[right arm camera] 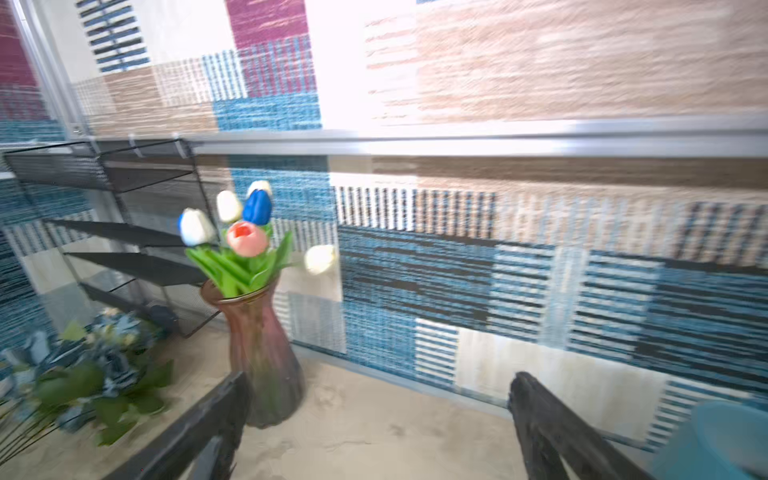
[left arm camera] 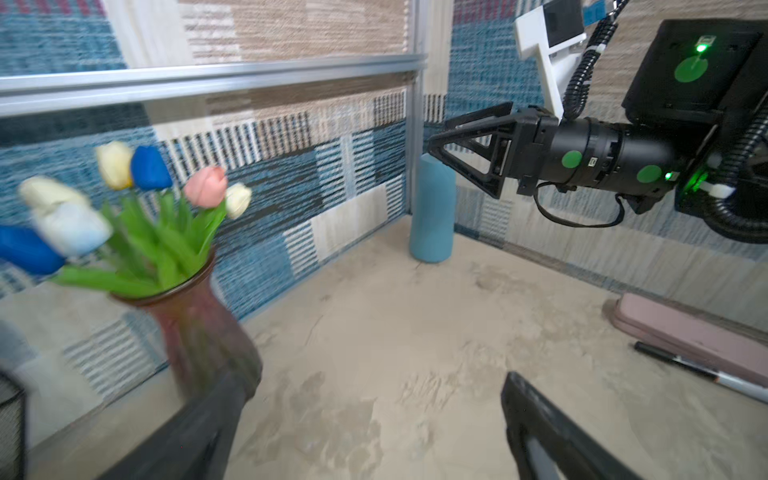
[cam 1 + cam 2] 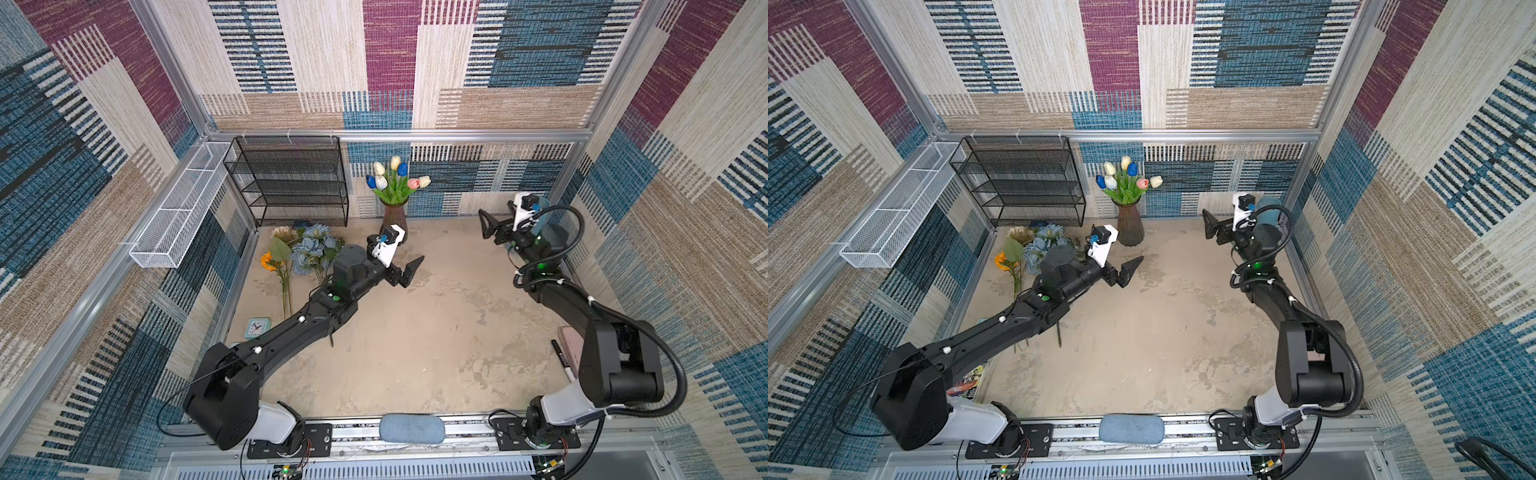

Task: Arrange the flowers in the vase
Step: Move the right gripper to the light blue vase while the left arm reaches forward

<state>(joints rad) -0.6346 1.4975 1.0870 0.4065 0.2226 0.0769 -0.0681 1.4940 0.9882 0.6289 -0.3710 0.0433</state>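
A dark red glass vase [image 3: 395,224] [image 3: 1129,226] stands at the back of the table and holds white, blue, pink and yellow tulips [image 3: 395,178] [image 2: 145,195] [image 1: 245,232]. More flowers lie on the table at the left: a dusty-blue bunch [image 3: 313,249] [image 1: 104,365], a beige bloom [image 3: 284,235] and an orange bloom [image 3: 268,262]. My left gripper [image 3: 409,272] [image 2: 374,386] hangs open and empty, just in front of the vase [image 2: 199,332] and right of the lying flowers. My right gripper [image 3: 486,226] [image 1: 378,382] is open and empty, right of the vase [image 1: 262,353] and pointing toward it.
A black mesh shelf [image 3: 291,183] stands at the back left, with a white wire basket [image 3: 178,208] on the left wall. A blue cylinder [image 2: 432,212] stands in the back right corner. A pink case [image 3: 571,345] and a marker [image 3: 563,359] lie at the right edge, a small clock [image 3: 256,327] at the left.
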